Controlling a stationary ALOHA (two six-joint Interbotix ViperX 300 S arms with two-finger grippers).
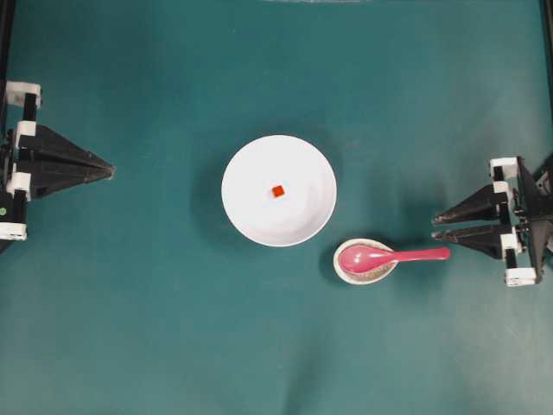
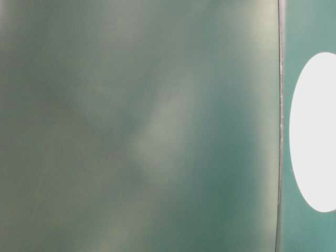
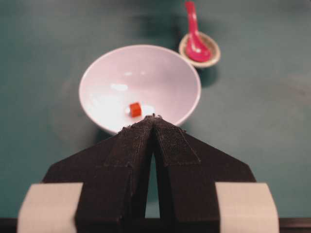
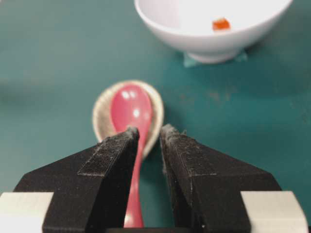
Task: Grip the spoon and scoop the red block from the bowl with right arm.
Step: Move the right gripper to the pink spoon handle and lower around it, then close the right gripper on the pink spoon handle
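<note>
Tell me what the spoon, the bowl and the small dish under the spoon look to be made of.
Spoon: glossy pink-red, with sharp highlights on the scoop; glazed ceramic or hard plastic, can't tell which.
Bowl: plain white, smooth, soft sheen; likely ceramic or melamine.
Dish: speckled grey-white, duller; looks like stoneware, though that's a guess.

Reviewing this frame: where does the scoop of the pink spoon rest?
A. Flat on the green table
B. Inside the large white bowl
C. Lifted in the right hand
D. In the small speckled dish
D: the overhead view shows the spoon with its scoop lying in the small speckled dish, beside the bowl, which holds only the red block.
</note>
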